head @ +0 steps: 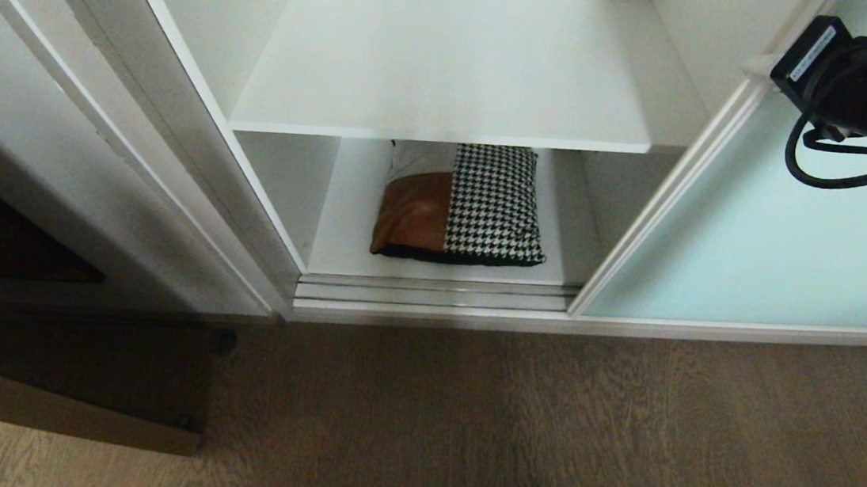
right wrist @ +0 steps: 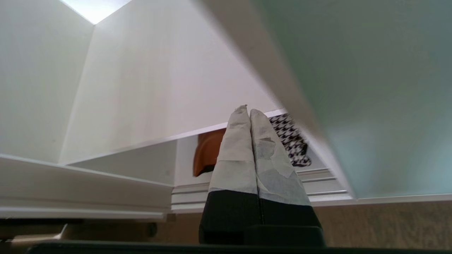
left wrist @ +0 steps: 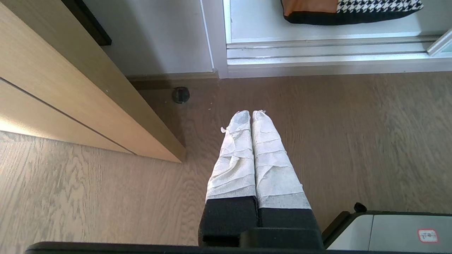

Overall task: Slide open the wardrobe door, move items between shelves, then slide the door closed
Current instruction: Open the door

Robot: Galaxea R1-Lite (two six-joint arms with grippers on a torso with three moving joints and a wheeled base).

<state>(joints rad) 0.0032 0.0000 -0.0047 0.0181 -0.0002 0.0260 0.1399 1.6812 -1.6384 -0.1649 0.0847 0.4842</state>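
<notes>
Grey-brown wood-grain flooring is seen before an opened white wardrobe. Its frosted pale aqua sliding door, slim white frame, is slid aside at three o'clock. At centre, under a plain white shelf board, a houndstooth cushion with a tan patch is laid on the bottom board. The left gripper is pressed closed, empty, over the floor. The right gripper, raised beside the door frame, is likewise clenched on nothing.
</notes>
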